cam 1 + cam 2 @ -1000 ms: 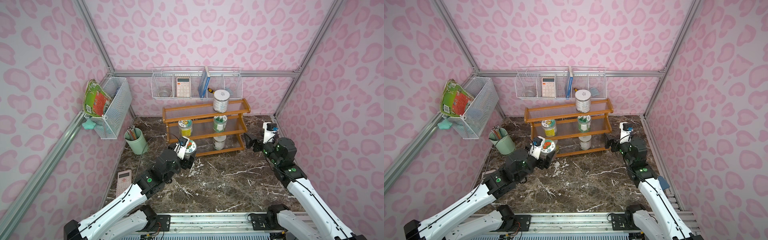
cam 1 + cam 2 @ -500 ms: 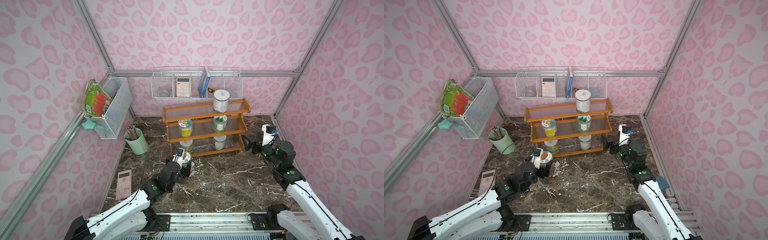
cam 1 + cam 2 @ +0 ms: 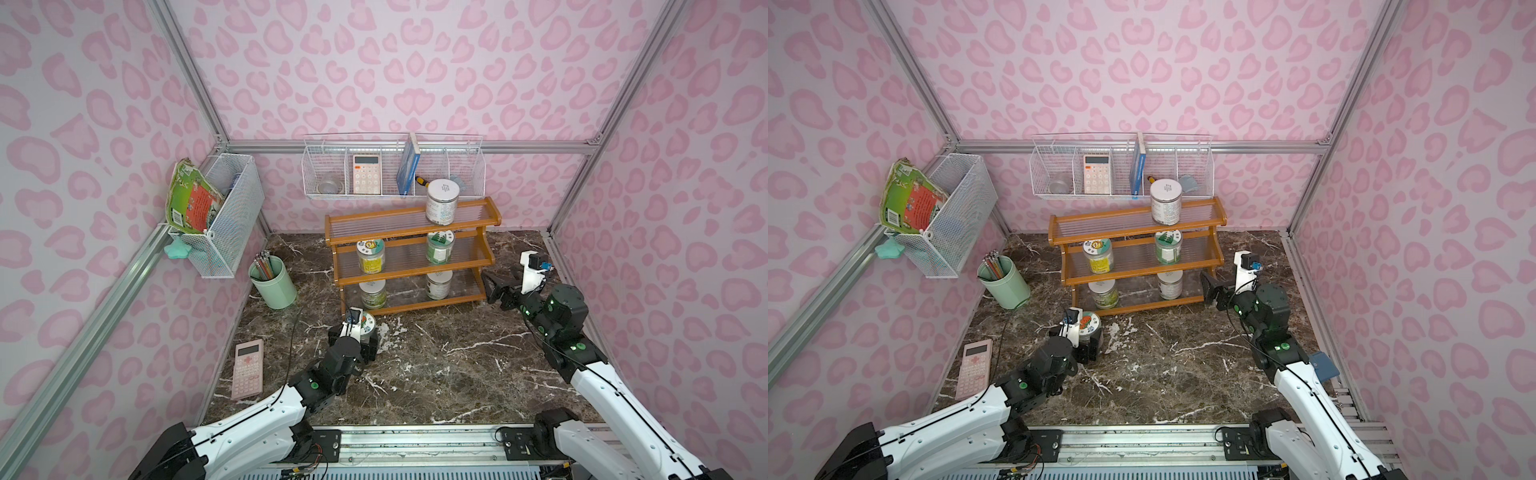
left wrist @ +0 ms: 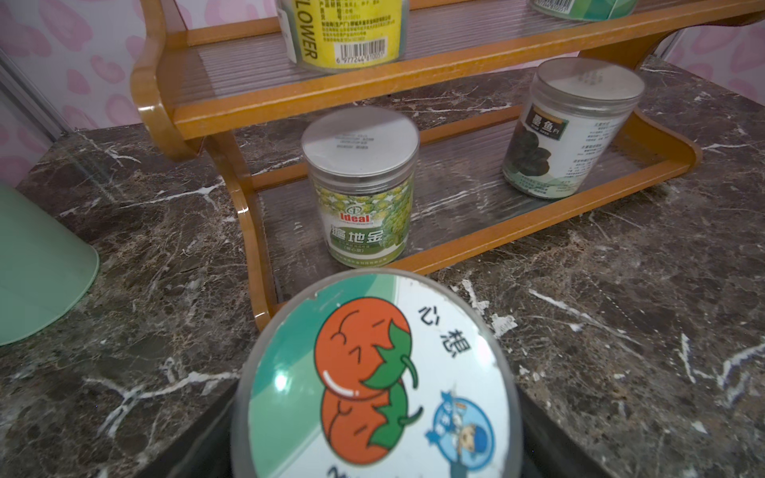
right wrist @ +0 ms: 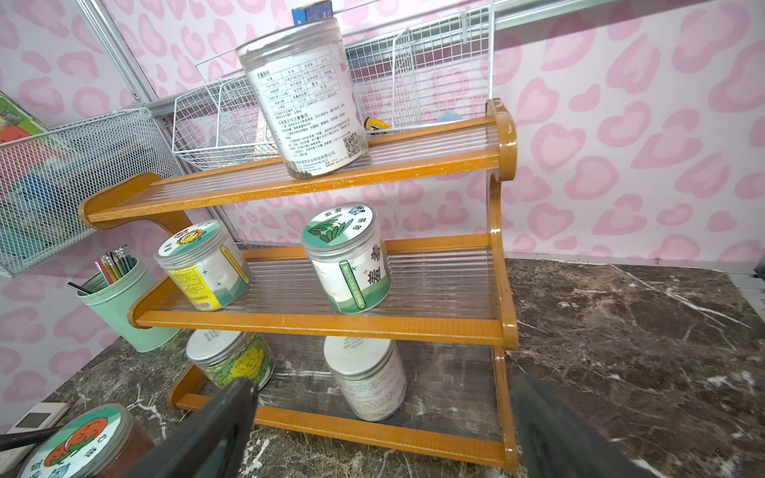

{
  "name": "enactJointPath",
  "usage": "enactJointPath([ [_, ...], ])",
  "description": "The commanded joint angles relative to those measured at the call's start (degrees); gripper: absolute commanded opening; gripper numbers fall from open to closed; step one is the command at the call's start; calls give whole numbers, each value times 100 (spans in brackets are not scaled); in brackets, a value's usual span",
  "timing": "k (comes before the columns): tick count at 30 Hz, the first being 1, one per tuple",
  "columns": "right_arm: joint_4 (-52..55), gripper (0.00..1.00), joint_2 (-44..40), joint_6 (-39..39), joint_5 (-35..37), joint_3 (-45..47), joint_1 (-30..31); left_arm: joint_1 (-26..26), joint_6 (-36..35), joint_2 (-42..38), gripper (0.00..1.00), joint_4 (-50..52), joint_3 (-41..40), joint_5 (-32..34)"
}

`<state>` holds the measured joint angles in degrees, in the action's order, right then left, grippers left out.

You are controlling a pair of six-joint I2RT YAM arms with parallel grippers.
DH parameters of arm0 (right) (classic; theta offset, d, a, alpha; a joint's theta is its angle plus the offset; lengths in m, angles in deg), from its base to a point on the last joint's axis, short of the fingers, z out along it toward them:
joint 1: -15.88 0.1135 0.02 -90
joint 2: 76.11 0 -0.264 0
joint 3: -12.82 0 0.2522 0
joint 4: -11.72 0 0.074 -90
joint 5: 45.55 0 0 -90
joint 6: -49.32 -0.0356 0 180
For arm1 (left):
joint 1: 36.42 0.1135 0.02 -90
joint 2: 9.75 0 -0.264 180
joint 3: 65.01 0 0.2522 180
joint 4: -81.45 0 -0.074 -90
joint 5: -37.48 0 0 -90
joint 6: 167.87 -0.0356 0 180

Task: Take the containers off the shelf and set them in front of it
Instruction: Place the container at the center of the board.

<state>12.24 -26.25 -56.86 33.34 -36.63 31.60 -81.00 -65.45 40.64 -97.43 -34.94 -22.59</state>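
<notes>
left tool (image 3: 361,335): closed on the tomato-lid jar (image 4: 372,385), jaws on its sides, jar upright
tomato-lid jar: off the shelf (image 5: 289,320), just in front of the shelf's left end, low over the table (image 3: 436,374); can't tell if its base touches the table
right tool (image 3: 496,293): jaws spread wide, nothing between them; just beside the shelf's right end, about level with the top tier, facing the shelf
top tier: one plain-lid jar (image 3: 442,203), upright, toward the shelf's right end
middle tier: sunflower-lid jar (image 3: 370,257) left of shelf centre, green-lid jar (image 3: 440,248) right of centre; both upright, well apart
bottom tier: green-label jar (image 4: 364,194) below the sunflower-lid jar, white-label jar (image 3: 439,286) below the green-lid jar; both upright, plain lids
count: five jars on the shelf, one off it
pencil cup (image 3: 274,286): mint green, on the table left of the shelf, near it but not touching, pencils inside
pink calculator (image 3: 248,368): flat on the table, in front of the shelf and well to its left
wall basket (image 3: 469,174): white wire, on the wall behind and above the shelf
</notes>
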Motion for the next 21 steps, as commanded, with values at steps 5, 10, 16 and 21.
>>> enactJointPath([
  [5, -284, 99, 23, 1, 100, -7, 29, 2, 170, 197, 63, -659, -300, 252],
  [10, -290, 99, 6, 17, 125, -6, 37, 2, 122, 512, 62, -1001, -432, 405],
  [16, -258, 99, -3, 72, 145, -37, 38, 18, 64, 889, 63, -1250, -322, 619],
  [21, -292, 99, 13, 91, 162, -35, 40, 81, 106, 1292, 64, -1533, -256, 643],
])
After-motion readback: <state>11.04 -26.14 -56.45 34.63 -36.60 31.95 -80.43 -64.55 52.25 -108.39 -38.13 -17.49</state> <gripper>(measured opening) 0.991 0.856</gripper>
